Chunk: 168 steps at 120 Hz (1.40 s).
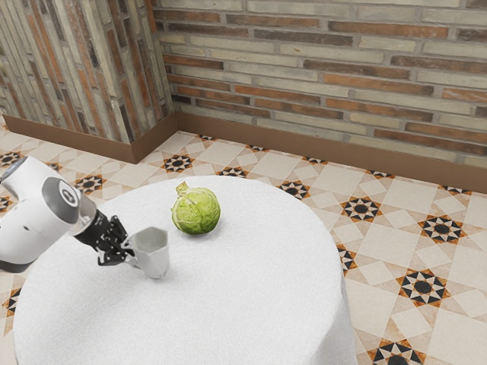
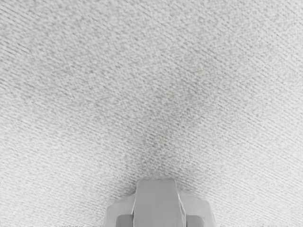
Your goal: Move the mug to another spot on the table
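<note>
1. The black gripper (image 1: 124,249) has its fingers drawn in narrow on the handle side of the white mug (image 1: 154,249), which sits upright near the table's (image 1: 251,304) edge at the exterior view's left.
2. A green cabbage (image 1: 195,211) lies near the mug, apart from it, toward the wall. Bare white cloth stretches wide to the exterior view's right and front.
3. The arm reaches in low from the exterior view's left, hand tilted down. From the wrist, the mug's handle (image 2: 158,203) juts just under the hand over cloth (image 2: 142,71).

Mug (image 1: 152,252) on table (image 1: 259,312); cabbage (image 1: 195,211) near, behind, toward exterior view's right; claw (image 1: 124,246) just beside mug's left.
</note>
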Available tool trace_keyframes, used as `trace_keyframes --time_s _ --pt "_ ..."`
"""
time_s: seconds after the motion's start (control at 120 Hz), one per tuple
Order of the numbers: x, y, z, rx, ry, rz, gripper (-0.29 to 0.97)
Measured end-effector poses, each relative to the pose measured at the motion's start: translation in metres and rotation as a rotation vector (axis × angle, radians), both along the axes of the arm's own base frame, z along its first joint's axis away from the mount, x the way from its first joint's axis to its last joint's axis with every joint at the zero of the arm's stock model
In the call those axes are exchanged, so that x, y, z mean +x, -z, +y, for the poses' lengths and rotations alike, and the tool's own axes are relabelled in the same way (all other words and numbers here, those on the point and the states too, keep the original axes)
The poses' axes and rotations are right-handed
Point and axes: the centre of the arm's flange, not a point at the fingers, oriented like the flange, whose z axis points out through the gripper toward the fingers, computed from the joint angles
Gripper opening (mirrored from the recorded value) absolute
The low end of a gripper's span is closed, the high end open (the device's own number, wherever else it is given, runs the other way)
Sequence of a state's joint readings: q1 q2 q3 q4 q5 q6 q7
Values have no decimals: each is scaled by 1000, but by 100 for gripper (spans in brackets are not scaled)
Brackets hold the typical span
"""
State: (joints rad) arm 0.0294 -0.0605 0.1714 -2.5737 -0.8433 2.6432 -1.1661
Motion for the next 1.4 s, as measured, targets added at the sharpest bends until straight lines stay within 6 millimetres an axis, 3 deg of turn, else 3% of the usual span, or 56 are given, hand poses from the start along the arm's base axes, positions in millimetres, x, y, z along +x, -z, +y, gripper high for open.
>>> trace_keyframes --time_s 0.142,0.383,0.558,0.675,0.908,0.958,1.042,1.15,1.267,1.4 --pt "0 4 1 9 17 4 -6" --pt "-2 5 5 23 44 -12 41" --pt "-14 2 23 20 26 -22 56" --pt "-22 -11 25 26 38 -51 61" --pt "-25 -74 44 76 71 -185 66" --pt "-18 -89 49 97 93 -212 66" --pt "9 -136 56 216 244 -249 67" --pt "60 -201 60 386 488 -240 67" --pt "104 -242 45 535 742 -176 68" --pt "128 -273 22 660 999 -114 68"
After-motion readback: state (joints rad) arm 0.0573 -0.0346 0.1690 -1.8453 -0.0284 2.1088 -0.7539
